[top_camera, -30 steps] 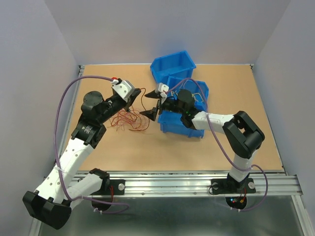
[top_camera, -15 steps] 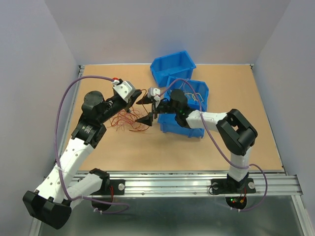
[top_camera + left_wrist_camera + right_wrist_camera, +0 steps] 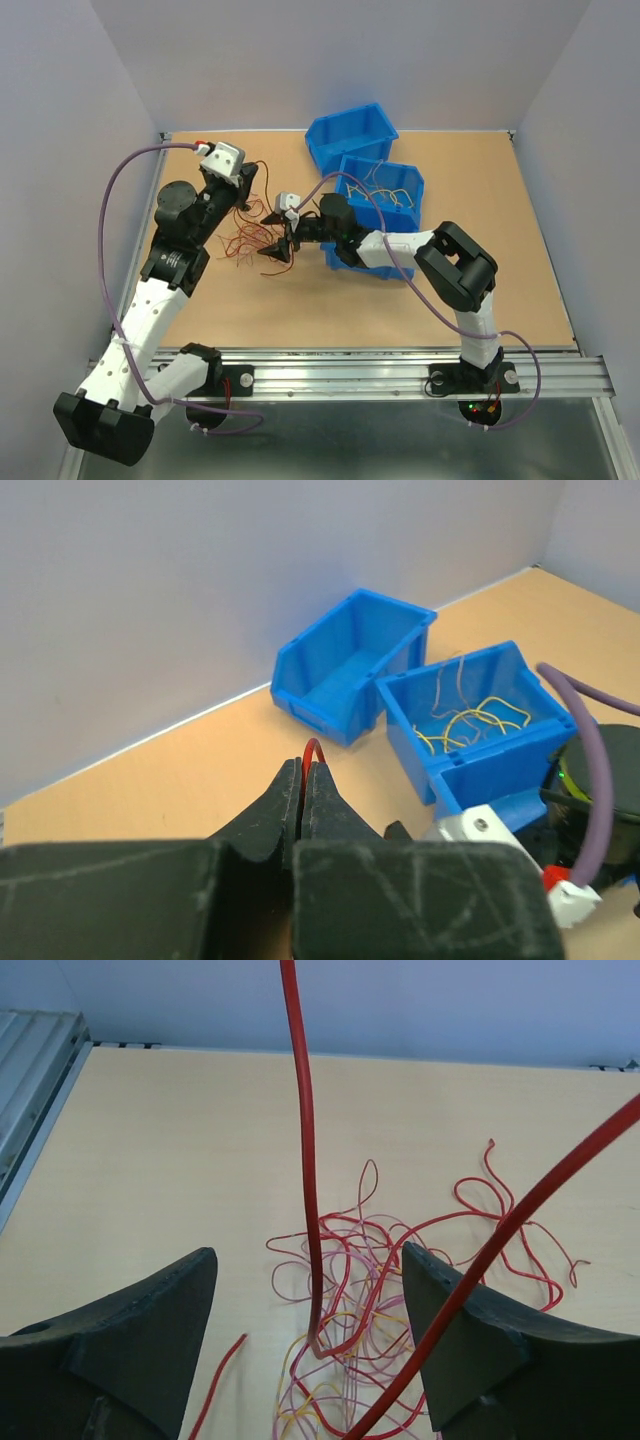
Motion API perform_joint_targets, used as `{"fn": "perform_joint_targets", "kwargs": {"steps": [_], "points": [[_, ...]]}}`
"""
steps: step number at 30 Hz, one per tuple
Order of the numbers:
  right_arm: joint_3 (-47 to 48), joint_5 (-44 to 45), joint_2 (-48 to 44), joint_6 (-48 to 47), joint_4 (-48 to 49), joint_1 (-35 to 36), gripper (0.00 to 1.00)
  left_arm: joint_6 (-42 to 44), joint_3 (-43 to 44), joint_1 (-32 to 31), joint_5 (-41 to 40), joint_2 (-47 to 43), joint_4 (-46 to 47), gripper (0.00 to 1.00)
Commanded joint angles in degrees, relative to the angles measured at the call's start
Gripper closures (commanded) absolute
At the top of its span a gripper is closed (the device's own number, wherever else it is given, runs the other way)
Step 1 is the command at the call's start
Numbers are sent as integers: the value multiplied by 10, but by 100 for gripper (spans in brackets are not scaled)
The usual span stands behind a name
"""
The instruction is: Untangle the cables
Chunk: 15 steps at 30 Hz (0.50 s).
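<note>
Left claw point(image 3: 304, 780) was fully closed, its jaws pinching a single red cable point(image 3: 312, 747); a short loop of it stood up just above the fingertips. This claw was over the far left part of the counter point(image 3: 300, 310), and the thin strand ran down from it toward the heap. Right claw point(image 3: 306, 1250) stood wide apart and had hold of nothing. It pointed at the heap from the right, well above the counter, and two red strands crossed the gap between its fingers; I could not tell whether either strand touched a finger. The main tangle of cables point(image 3: 250, 243), mostly red with some pink and yellow loops, lay loose on the bare counter between the two claws, left of the bins. A few yellow cables point(image 3: 470, 718) lay inside the near blue bin point(image 3: 500, 760). The far blue bin point(image 3: 335, 695) sat just beside it, toward the back wall. The right arm stretched leftward past the near bin's left side, with its purple cord point(image 3: 590, 750) arching over it.
</note>
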Motion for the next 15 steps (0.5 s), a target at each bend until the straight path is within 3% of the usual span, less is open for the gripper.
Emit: {"fn": "perform_joint_targets", "kwargs": {"steps": [1,10,15], "points": [[48,22,9,-5,21,8,25,-41,13,25,-18,4,53,100],[37,32,3,18,53,8,43,-57,17,45,-14,27,55,100],[18,14,-11,23,68,8,64,-57,23,59,-20,53,55,100]]}}
